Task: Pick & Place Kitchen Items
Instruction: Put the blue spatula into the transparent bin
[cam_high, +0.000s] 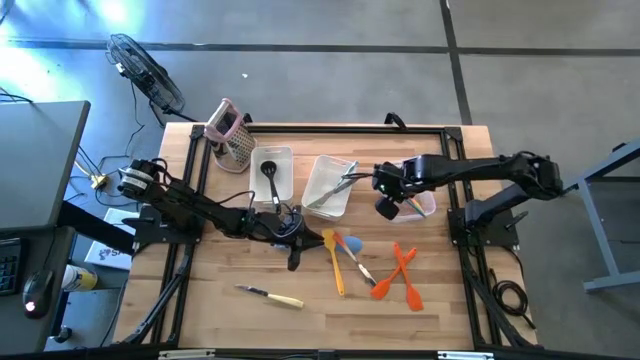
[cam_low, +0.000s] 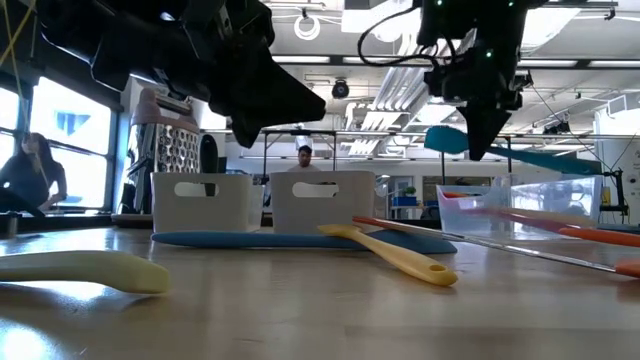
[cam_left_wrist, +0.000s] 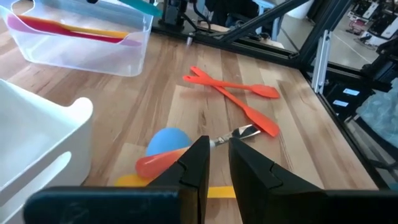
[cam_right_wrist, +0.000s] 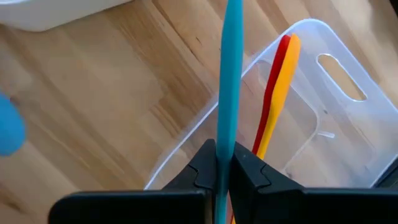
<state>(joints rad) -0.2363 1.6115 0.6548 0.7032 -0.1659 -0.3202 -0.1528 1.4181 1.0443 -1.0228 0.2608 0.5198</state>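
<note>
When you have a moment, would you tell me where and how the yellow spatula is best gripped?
Judging by its pose, grip the yellow spatula mid-handle, coming straight down from above. It lies flat on the table; its head end crowds the blue spatula, while the handle's lower half lies clear.

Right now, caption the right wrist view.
Right pincer shut on teal spatula above clear bin holding red and yellow utensils.
</note>
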